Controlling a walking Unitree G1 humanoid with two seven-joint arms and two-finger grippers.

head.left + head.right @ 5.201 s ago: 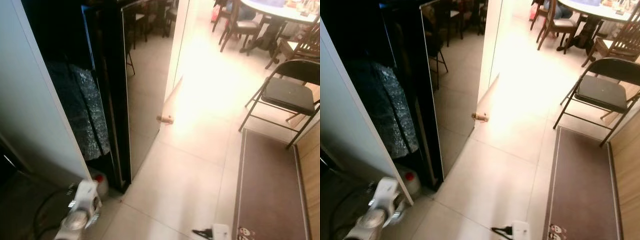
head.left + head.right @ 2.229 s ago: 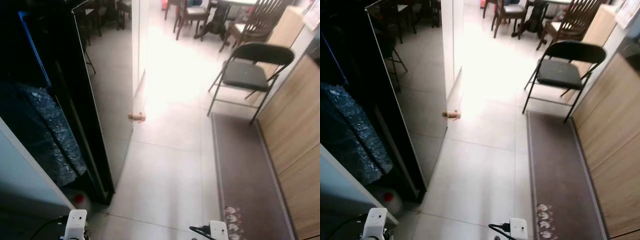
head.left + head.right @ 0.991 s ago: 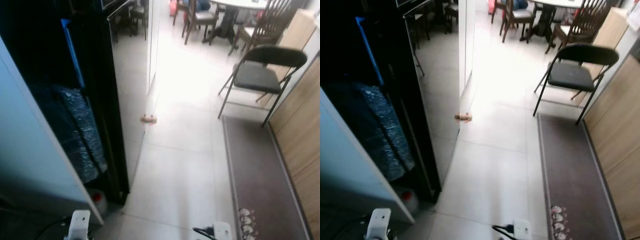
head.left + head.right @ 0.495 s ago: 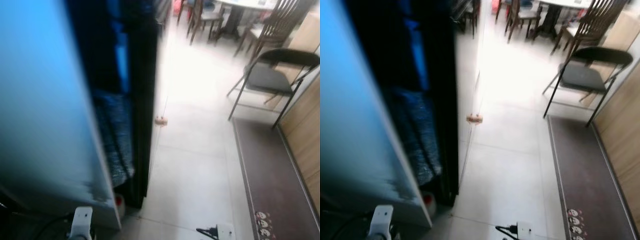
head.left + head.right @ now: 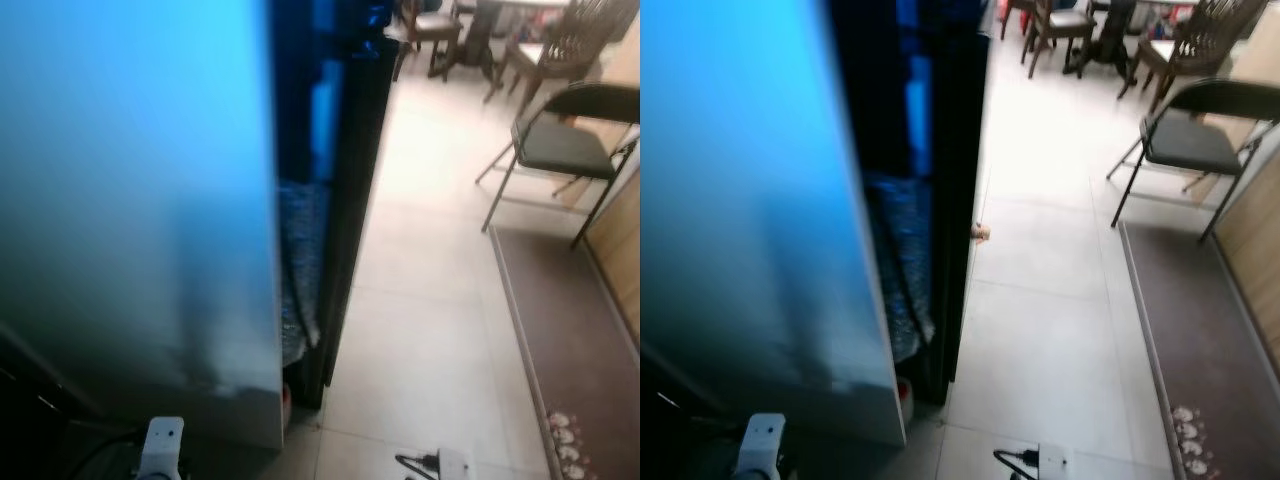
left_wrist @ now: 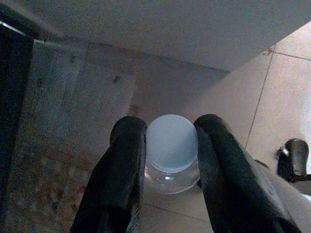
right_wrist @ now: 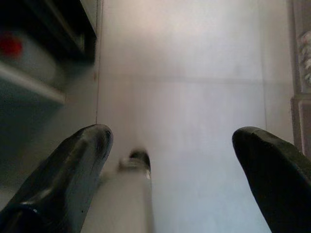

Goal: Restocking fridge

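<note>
So, quick rundown:
Left gripper (image 6: 167,160): fingers closed snug on a jar (image 6: 171,153), one on each side just under its pale lid (image 6: 170,141), hanging low over the floor (image 5: 430,300).
Jar: clear, looks like glass, so probably heavy-ish, rigid, slippery and breakable. I'd keep the squeeze on the shoulder below the lid, not on the lid.
Right gripper (image 7: 177,160): spread wide, holding nothing, pointed at the tiles.
Fridge (image 5: 345,180): dark body just ahead on the left, behind a big blue-lit panel (image 5: 130,180); can't tell which shelf is free.
Nearby: folding chair (image 5: 560,140), mat (image 5: 570,330).
</note>
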